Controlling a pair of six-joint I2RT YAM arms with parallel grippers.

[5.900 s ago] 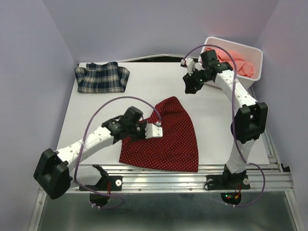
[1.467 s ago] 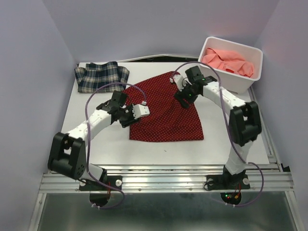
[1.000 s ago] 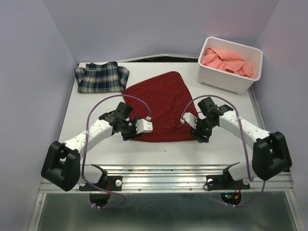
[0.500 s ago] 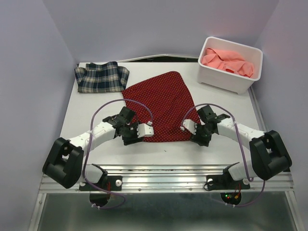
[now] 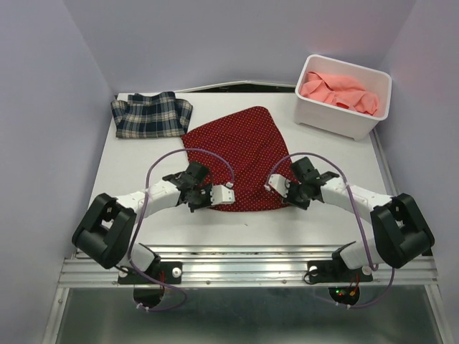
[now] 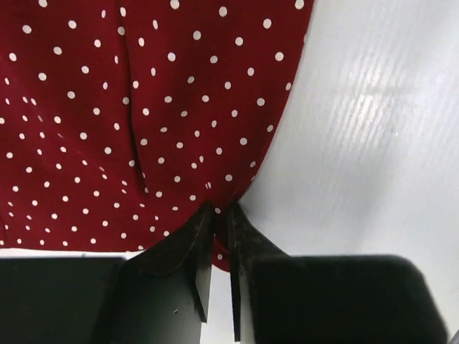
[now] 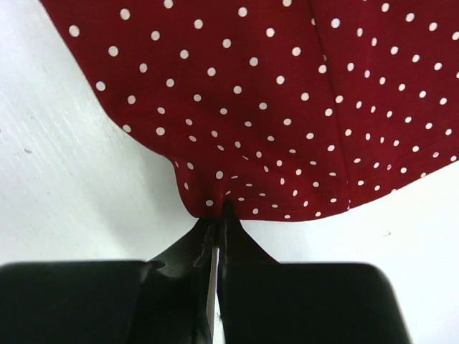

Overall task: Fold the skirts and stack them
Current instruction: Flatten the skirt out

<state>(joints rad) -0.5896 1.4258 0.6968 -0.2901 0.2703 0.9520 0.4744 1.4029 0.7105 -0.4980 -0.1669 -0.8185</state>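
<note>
- The dark red cloth skirt with tiny white dots [image 5: 237, 154] lies spread flat in the middle of the white table [image 5: 129, 179].
- The left gripper [image 6: 215, 218] is clenched on the skirt's near-left corner. The right gripper [image 7: 217, 213] pinches its near-right corner. This paired grip probably serves to lift the near edge and fold it toward the far side.
- The green-navy-white plaid skirt [image 5: 150, 115] sits folded at the far left, probably as the base of the stack.
- The salmon-pink skirt [image 5: 337, 89] lies crumpled in the white plastic bin [image 5: 379, 104], far right.
- Count: three skirts, two grippers, one bin.
</note>
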